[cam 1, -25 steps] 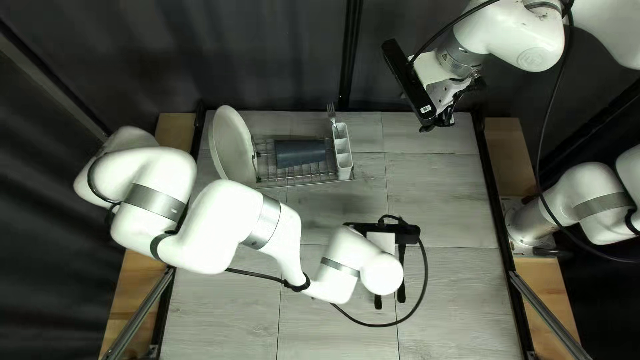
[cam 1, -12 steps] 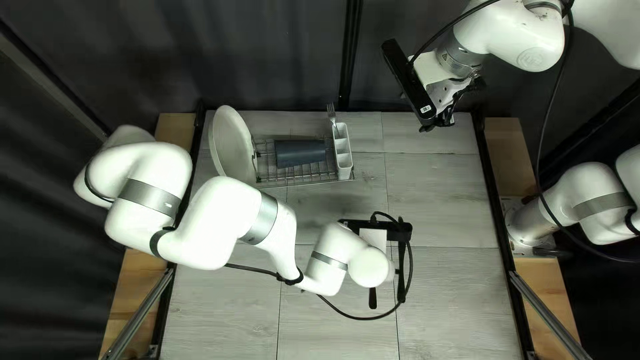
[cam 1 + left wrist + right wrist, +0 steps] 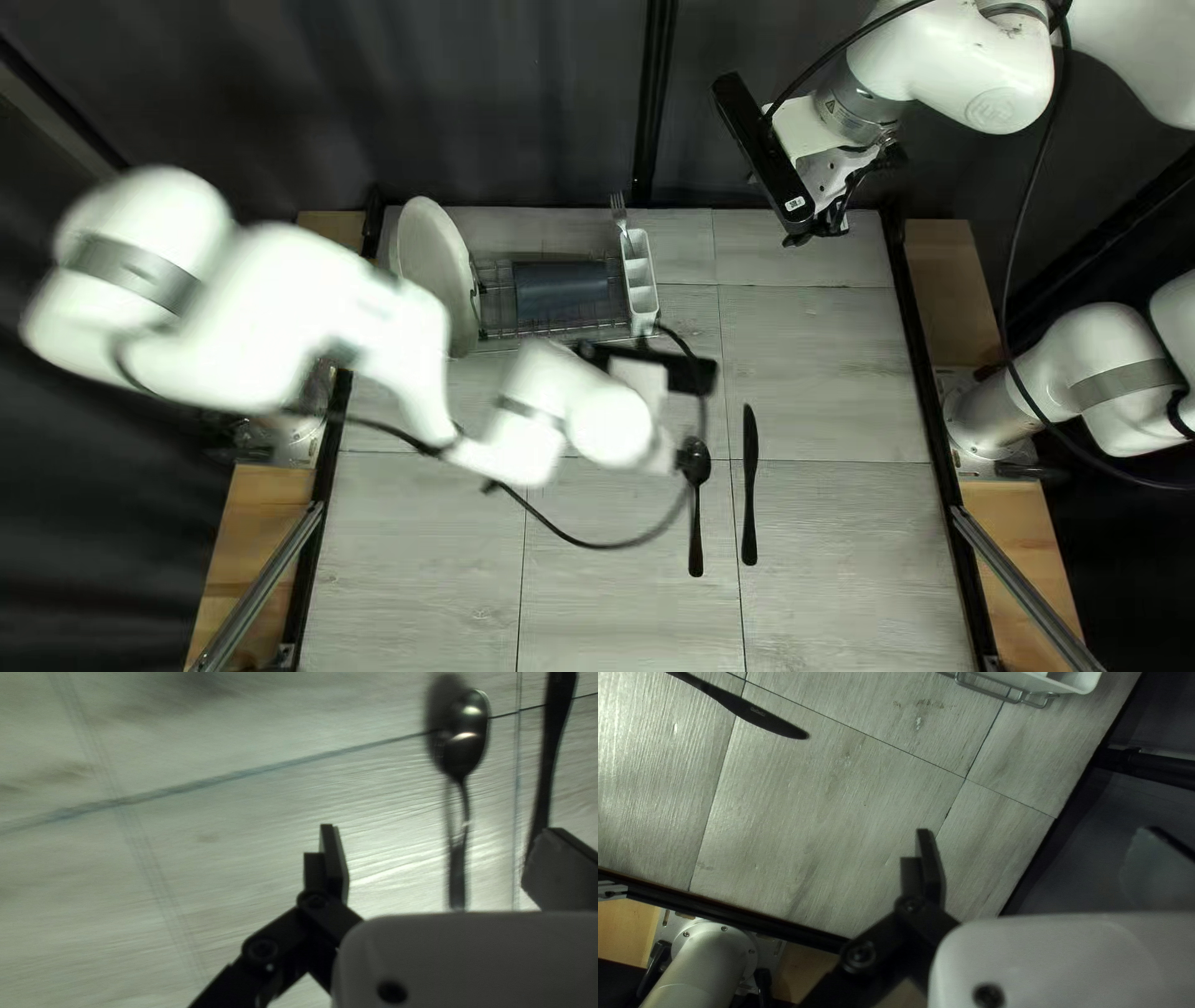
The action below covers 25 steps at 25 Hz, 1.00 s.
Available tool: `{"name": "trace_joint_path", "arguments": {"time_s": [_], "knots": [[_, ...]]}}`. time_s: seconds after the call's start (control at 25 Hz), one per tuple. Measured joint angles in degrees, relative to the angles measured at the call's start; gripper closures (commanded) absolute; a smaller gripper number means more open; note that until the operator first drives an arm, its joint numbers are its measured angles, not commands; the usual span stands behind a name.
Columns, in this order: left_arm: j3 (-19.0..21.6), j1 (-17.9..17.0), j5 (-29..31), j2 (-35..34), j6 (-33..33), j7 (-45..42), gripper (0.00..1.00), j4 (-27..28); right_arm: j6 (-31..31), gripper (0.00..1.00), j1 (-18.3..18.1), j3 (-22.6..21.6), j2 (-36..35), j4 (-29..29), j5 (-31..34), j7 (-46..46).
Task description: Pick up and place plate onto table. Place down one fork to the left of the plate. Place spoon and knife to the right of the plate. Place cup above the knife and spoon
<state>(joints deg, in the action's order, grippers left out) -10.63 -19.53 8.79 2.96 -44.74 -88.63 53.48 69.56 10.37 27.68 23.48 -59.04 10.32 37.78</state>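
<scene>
My left gripper is over the table's middle in the top left view, its fingertips hidden. In its wrist view the left gripper is open, spoon and knife lying on the table below. Beside each other lie the spoon and, to its right, the knife. A white plate stands on edge at the rack's left end; a dark cup lies in the rack. One fork sticks up from the caddy. High at the right, my right gripper holds nothing; its wrist view shows the right gripper open.
The wire rack stands near the table's far edge, with the white caddy at its right end. A black cable loops from my left arm over the table. Dark rails border the table's sides.
My left arm has swung quickly toward the rack and to the left, uncovering the spoon and knife. My right arm, the plate, cup and fork have stayed put.
</scene>
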Motion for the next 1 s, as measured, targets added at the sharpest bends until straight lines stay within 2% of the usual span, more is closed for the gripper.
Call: {"name": "trace_joint_path", "arguments": {"time_s": [0.2,0.28,0.4,0.52,0.6,0.88,1.0], "knots": [[-0.02,0.03,0.0,-0.63,-0.1,-0.04,0.0,-0.49,0.0,0.0,0.0,0.0,0.0,0.0,0.0,0.0],[0.05,0.06,0.79,-4.24,-1.76,-0.1,0.0,-1.88,0.0,0.0,0.0,0.0,0.0,0.0,0.0,0.0],[0.02,0.05,3.03,-16.47,-7.59,3.81,0.0,-6.57,0.0,0.0,0.0,0.0,0.0,0.0,0.0,0.0],[-1.09,-0.47,5.23,-31.55,-15.3,14.04,0.0,-12.73,0.0,0.0,0.0,0.0,0.0,0.0,0.0,0.0],[-1.77,-1.49,6.42,-37.29,-18.98,18.64,0.0,-16.01,0.0,0.0,0.0,0.0,0.0,0.0,0.0,0.0],[-2.47,-2.16,6.91,-40.27,-20.74,21.04,0.0,-17.65,0.0,0.0,0.0,0.0,0.0,0.01,0.0,0.0],[-3.75,-2.99,6.97,-46.22,-23.66,27.42,0.0,-17.63,0.0,0.0,0.0,0.0,0.0,0.01,0.0,0.0]]}}
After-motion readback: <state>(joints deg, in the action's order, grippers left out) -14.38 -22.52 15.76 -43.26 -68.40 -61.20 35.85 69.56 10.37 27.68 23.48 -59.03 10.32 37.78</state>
